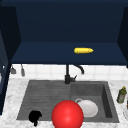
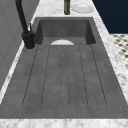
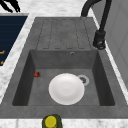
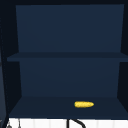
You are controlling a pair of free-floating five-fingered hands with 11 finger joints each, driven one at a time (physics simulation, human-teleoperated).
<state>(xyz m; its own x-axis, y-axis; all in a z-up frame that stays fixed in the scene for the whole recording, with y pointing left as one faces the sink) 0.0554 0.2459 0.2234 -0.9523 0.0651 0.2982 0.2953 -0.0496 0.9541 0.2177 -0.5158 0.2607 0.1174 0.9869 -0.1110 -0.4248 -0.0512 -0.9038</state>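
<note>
Fingers curled on nothing, the left hand hovers at the sink's front-left edge, just beside a red ball; a white plate lies in the basin, corn on the cabinet shelf

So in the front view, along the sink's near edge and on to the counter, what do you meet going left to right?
Left hand at the sink's front left corner → red ball → white plate in the basin → green bottle on the right counter.
</note>
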